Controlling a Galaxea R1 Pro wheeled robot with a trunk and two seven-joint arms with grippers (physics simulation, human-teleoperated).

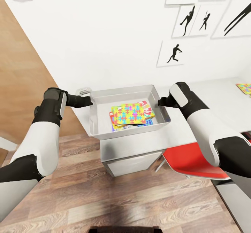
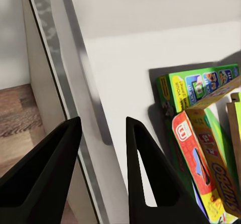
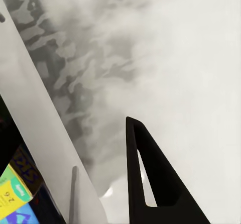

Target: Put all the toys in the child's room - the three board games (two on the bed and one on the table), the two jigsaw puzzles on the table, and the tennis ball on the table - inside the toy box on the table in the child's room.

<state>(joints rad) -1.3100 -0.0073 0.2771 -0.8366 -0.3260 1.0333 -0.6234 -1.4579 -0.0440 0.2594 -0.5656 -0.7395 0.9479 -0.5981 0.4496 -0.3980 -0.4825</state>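
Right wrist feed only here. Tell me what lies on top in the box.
Observer: A puzzle lies on top of the games in the box.
Operator: Now report the left gripper.
Observer: The left gripper has a finger on each side of the box's left rim. I cannot tell whether it is clamped.
Operator: Name anything left outside the box.
Observer: A second puzzle lies on the table, far off to the right of the box.
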